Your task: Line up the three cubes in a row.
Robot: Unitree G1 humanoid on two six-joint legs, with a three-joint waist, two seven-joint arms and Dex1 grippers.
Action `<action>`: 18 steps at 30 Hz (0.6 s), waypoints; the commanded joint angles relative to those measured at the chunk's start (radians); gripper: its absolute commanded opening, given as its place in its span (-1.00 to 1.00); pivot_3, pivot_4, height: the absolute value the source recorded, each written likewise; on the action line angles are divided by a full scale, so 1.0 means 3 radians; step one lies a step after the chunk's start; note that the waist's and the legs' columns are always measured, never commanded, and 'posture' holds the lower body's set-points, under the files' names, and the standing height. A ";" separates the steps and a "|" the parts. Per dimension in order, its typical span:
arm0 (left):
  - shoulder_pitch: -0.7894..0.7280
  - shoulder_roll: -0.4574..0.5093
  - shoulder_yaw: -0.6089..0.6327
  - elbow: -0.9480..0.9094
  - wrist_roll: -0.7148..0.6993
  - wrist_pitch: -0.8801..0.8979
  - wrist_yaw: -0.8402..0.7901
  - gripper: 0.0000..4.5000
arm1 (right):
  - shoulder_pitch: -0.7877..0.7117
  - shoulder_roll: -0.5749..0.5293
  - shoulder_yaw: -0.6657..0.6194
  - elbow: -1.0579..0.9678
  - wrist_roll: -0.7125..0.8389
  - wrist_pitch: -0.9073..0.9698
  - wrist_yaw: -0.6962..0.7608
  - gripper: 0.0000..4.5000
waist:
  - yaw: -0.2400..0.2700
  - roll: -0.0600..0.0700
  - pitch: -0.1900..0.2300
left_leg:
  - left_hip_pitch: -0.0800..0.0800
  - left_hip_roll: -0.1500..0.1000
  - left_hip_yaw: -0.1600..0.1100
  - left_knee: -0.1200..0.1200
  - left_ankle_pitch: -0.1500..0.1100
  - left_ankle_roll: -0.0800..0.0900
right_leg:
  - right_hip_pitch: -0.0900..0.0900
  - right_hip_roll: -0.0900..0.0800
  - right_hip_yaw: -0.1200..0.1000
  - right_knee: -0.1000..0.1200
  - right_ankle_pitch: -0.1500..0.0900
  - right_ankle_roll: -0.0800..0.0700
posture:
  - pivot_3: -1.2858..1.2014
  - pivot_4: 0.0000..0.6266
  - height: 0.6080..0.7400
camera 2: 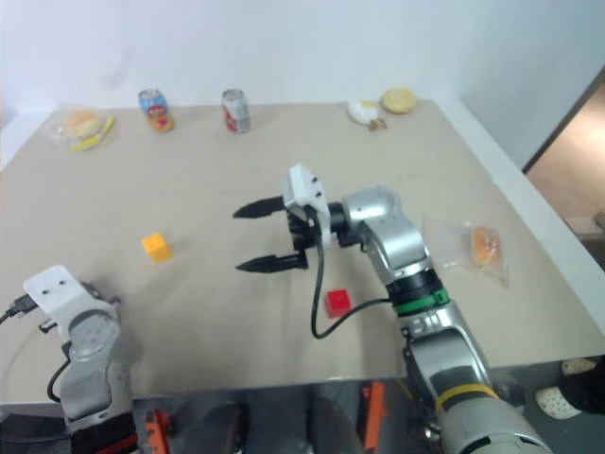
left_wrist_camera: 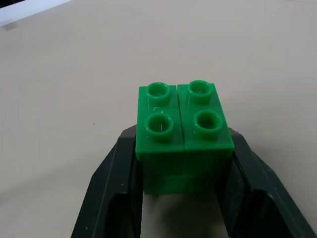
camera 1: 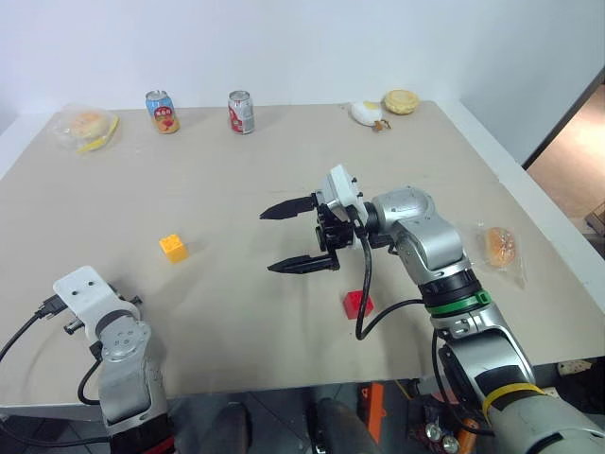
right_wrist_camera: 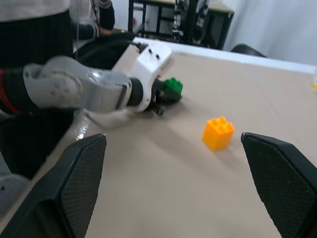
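Left wrist view: green cube (left_wrist_camera: 183,134) amid bare table (left_wrist_camera: 74,89).

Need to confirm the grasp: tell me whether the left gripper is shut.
Shut: the left gripper clamps the green cube between both fingers.

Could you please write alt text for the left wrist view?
A green cube with four round studs on top sits clamped between the two black fingers of the left gripper, jaws shut on its sides. Beneath lies the beige table.

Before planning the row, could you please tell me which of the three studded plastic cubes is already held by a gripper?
The green studded plastic cube, clamped in the left gripper; the yellow cube and red cube lie free on the table.
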 commanded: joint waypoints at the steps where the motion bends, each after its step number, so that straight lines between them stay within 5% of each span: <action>1: -0.0036 -0.0004 0.0005 -0.0056 -0.0005 -0.0043 -0.0011 -0.40 | -0.0025 -0.0033 -0.0083 -0.0142 0.0074 0.0026 -0.0005 1.00 | 0.0000 0.0000 0.0000 | 0.0000 0.0000 0.0000 0.0000 0.0000 0.0000 | 0.0000 0.0000 0.0000 0.0000 0.0000 0.0000 | 0.03 -0.52 1.00; 7: -0.0105 0.0262 -0.0110 -0.0117 -0.0191 -0.0355 -0.0546 -0.40 | 0.0088 -0.0184 -0.0192 -0.0327 0.0175 0.0190 -0.0083 1.00 | 0.0001 -0.0001 0.0001 | -0.0002 0.0000 -0.0001 0.0000 0.0000 0.0000 | -0.0002 0.0000 -0.0001 0.0000 0.0000 0.0000 | 0.03 -0.52 1.00; 18: -0.0457 0.1757 -0.1102 -0.0060 -0.1583 -0.0625 -0.4085 -0.40 | 0.0782 -0.1040 -0.0908 -0.1311 0.0772 0.1025 -0.0419 1.00 | 0.0025 -0.0002 0.0003 | -0.0006 -0.0005 0.0005 -0.0003 -0.0003 -0.0005 | -0.0005 -0.0007 0.0002 -0.0005 -0.0007 -0.0001 | 0.03 -0.52 1.00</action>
